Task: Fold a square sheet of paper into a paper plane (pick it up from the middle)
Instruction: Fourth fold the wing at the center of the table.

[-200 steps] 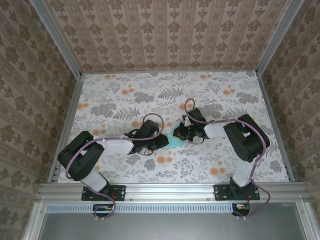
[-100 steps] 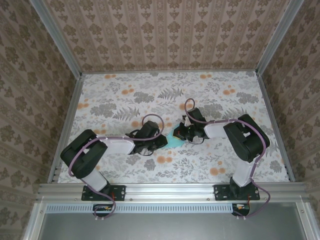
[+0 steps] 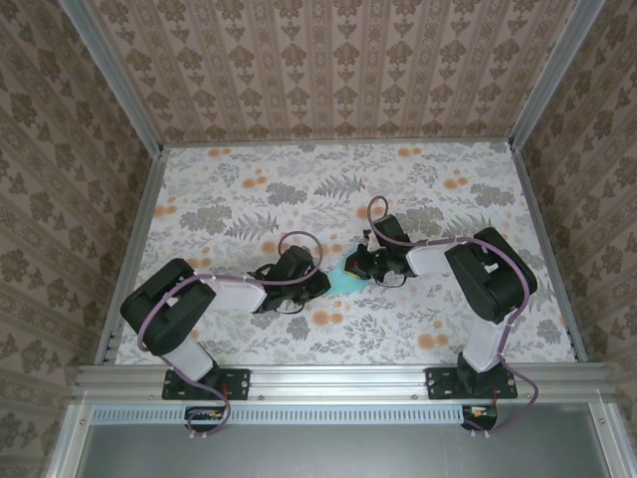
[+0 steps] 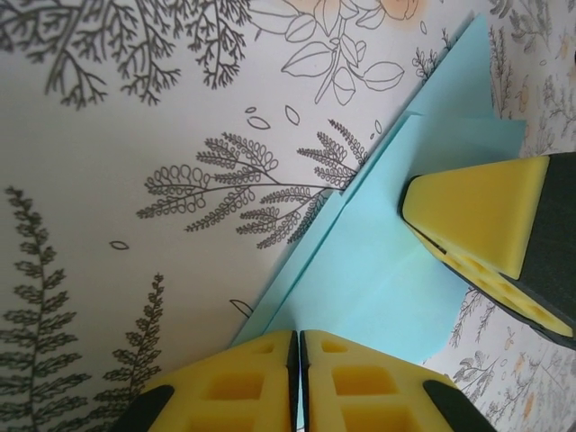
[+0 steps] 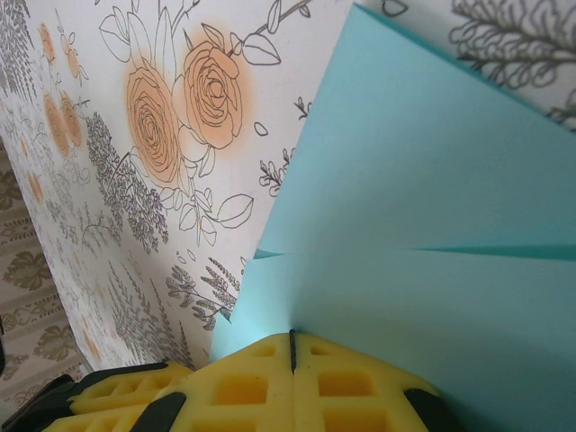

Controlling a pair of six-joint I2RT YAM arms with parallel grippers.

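Right tool (image 5: 291,340) pinches paper (image 5: 432,225), hiding its edge.

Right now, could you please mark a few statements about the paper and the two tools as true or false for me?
1. The paper is light turquoise and lies on a floral tabletop. True.
2. The paper is a flat, unfolded square. False: creases and overlapping flaps show on it.
3. The left tool and the right tool each have their yellow pads pressed together. True.
4. The paper sits in the far left corner of the table. False: it lies near the middle, between the two tools.
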